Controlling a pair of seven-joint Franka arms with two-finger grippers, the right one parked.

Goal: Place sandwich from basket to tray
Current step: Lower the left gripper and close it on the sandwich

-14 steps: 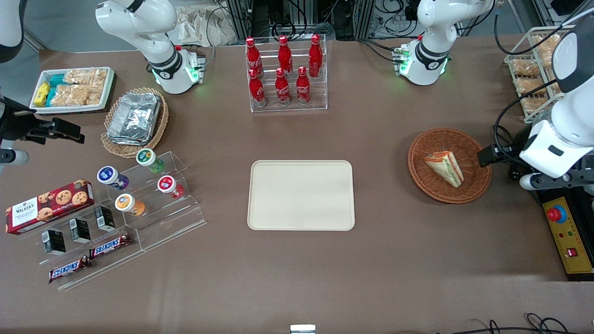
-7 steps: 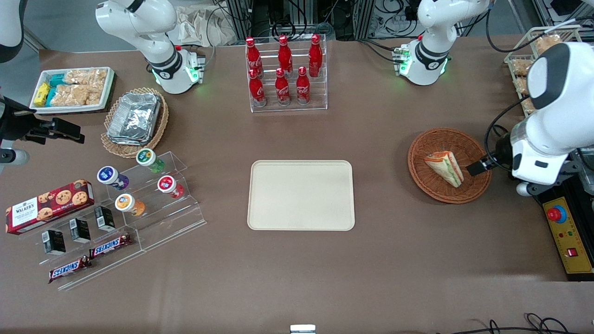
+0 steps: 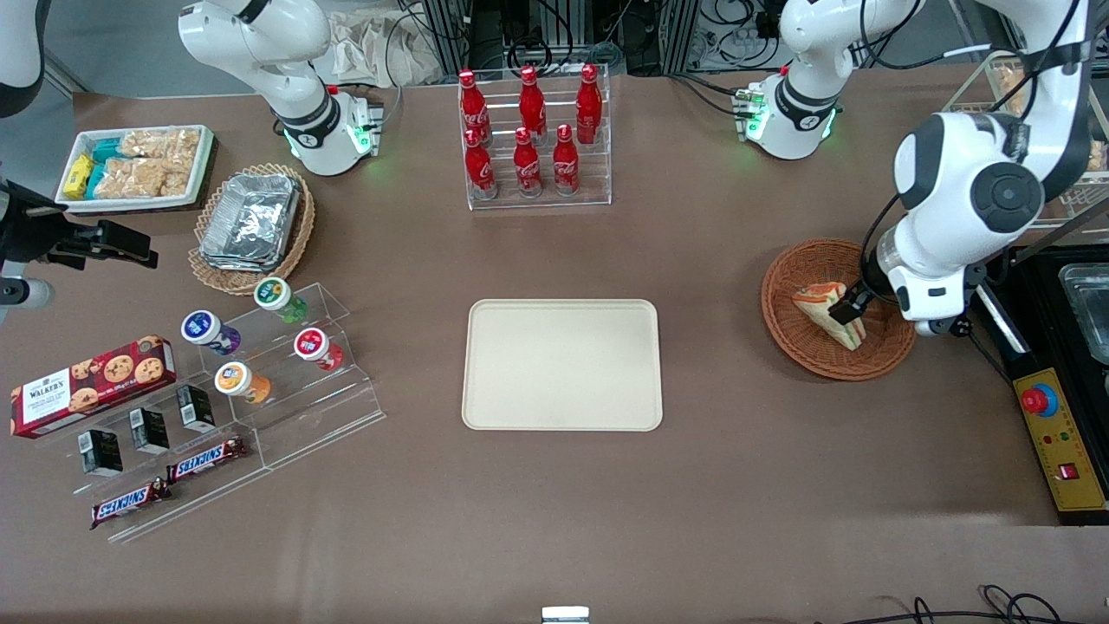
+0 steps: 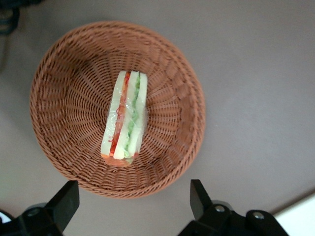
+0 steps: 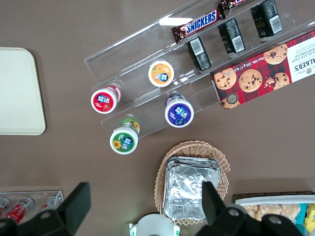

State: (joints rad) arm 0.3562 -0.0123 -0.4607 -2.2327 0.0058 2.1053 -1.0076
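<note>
The sandwich lies in the round reddish-brown basket, toward the working arm's end of the table. In the left wrist view the sandwich shows its green, red and pale layers in the middle of the basket. My left gripper hangs above the basket, over the sandwich's edge, open and empty. In the wrist view the gripper has its fingertips spread wider than the sandwich, which is not between them. The cream tray lies empty mid-table.
A rack of red cola bottles stands farther from the camera than the tray. A yellow control box with a red button lies beside the basket. A tan basket of foil trays and an acrylic snack stand lie toward the parked arm's end.
My left arm has swung in from the table's end toward the basket. The gripper has moved from beside the basket's rim to above the sandwich. The sandwich has not moved.
</note>
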